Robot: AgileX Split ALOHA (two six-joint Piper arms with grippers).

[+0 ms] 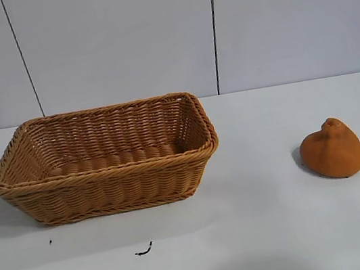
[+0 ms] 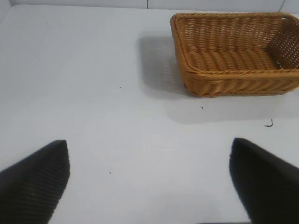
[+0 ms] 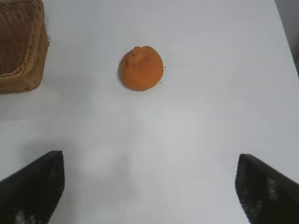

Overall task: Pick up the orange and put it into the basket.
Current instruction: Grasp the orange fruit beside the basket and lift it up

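Across the whole exterior view ran the white bench (image 1: pixel 264 231), backed by a pale panelled wall (image 1: pixel 117 42). On the left part of the bench stood the basket (image 1: pixel 109 187), a rectangular woven wicker container with flared sides and a braided rim, resting upright with nothing visible inside it. A small dark mark (image 1: pixel 143 251) lay on the bench just in front of the basket.

Well apart from the basket, on the right part of the bench, lay the orange (image 1: pixel 332 150). It sat directly on the bench surface with its knobby top pointing up and slightly back, touching nothing else.

Neither arm appeared in the exterior view. The right wrist view showed the right tool (image 3: pixel 149 186) released, its two dark fingers (image 3: pixel 32 186) spread wide at the picture's lower corners, above bare bench. The orange (image 3: pixel 141 68) lay ahead of this tool, roughly on the line midway between the fingers but clear of them, with open bench between fruit and fingertips. A corner of the basket (image 3: pixel 21 46) showed to one side of the orange.

The left wrist view showed the left tool (image 2: pixel 149 182) likewise released, fingers (image 2: pixel 37 182) wide apart over bare bench. The basket (image 2: pixel 233 81) stood ahead of it and off to one side, not between the fingers.
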